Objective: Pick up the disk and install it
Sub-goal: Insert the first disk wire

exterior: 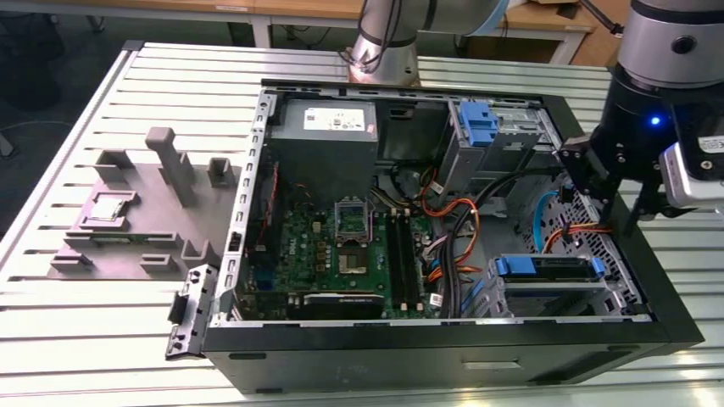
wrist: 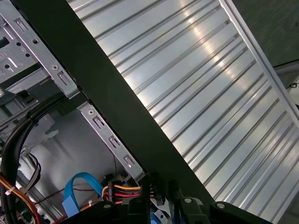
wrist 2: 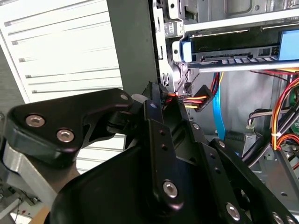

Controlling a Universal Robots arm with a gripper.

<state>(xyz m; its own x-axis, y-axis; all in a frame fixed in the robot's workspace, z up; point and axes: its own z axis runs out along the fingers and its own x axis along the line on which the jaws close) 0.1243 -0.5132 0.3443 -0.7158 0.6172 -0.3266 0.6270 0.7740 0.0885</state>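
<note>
The disk [exterior: 554, 270] lies flat in the lower drive bay of the open computer case, at the exterior view's right, its blue bracket facing the case interior. In the second wrist view the disk [wrist 2: 233, 46] sits in its metal bay beyond the fingertips. My gripper [exterior: 620, 227] hangs inside the case by the right wall, just above and beyond the disk. It looks partly open and empty, beside a black power cable plug [wrist 2: 164, 95] trailing red, orange and yellow wires. In the first wrist view the gripper [wrist: 156, 198] is next to that plug beside the case's black wall.
A bare blue caddy [exterior: 480, 125] stands in the upper bay. A grey power-supply box [exterior: 325, 127] and the motherboard [exterior: 339, 246] take up the case's left part. Loose orange and blue cables [exterior: 464, 246] run near the disk. A grey fixture [exterior: 147, 212] rests on the slatted table [exterior: 68, 339].
</note>
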